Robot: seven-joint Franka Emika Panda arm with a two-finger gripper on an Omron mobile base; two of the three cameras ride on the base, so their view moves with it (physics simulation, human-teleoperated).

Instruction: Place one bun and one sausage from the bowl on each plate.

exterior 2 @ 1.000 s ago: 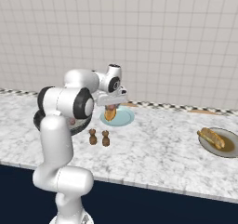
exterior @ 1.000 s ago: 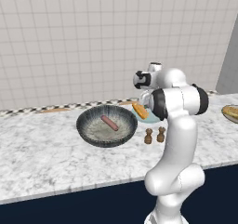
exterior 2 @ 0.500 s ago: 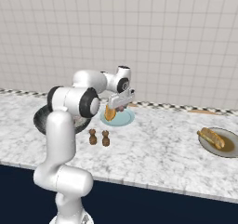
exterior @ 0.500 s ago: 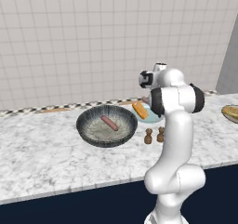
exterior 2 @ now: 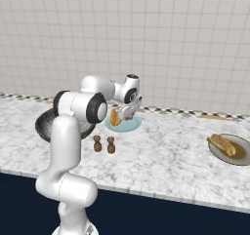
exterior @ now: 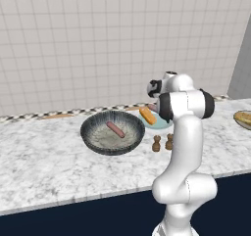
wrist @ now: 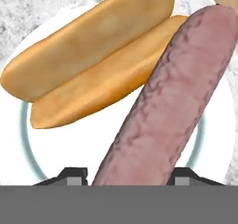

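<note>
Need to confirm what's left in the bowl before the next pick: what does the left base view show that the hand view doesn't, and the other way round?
Left base view alone: the bowl with one sausage left inside, two brown shakers in front, and the brownish-rimmed plate at far right. Hand view alone: all but the end of a second sausage between the gripper fingertips, above the plate. Both: the bun lying on the pale blue plate.
</note>
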